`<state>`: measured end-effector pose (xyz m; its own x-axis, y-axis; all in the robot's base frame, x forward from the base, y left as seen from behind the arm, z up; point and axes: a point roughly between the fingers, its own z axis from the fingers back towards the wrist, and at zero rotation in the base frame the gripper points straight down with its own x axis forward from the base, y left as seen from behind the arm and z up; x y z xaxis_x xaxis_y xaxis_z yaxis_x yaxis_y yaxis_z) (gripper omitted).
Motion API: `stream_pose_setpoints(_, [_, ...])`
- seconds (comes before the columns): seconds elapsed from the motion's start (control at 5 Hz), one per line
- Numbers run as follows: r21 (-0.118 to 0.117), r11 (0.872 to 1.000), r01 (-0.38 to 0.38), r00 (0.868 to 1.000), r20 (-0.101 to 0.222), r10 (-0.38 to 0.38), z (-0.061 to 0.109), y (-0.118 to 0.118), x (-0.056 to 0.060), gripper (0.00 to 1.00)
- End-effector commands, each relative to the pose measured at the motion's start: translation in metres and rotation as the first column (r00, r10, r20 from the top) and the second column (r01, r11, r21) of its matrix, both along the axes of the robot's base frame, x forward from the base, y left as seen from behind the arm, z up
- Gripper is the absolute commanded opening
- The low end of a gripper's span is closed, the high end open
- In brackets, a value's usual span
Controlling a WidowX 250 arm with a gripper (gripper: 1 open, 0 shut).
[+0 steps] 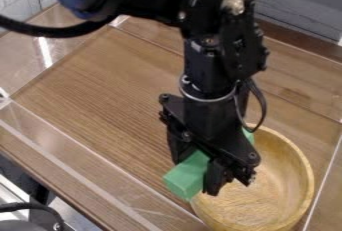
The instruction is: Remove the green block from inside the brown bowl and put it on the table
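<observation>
Pinching the green block point(189, 176) between the fingers of the black gripper point(214, 170), above the near-left rim of the brown bowl point(274, 190); slanting, with one end poking out past the fingers (a bright, matte end); hiding much of the bowl's left side behind the gripper; standing, bowl and all, on the wood-grain table point(100, 90), near the clear acrylic wall point(80, 160).

Brown bowl point(274, 207) on wood-grain table point(100, 95)
</observation>
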<state>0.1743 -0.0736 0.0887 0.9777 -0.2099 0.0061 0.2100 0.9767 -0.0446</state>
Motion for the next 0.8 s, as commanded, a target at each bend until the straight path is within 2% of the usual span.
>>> stream_pose_setpoints(0.0, [-0.012, 1.000, -0.008, 0.999, 0.037, 0.008, 0.0080, 0.0011, 0.0033, 0.00])
stream_pose_setpoints(0.6, [-0.014, 1.000, -0.014, 0.999, 0.047, 0.014, 0.0074, 0.0014, 0.0044, 0.00])
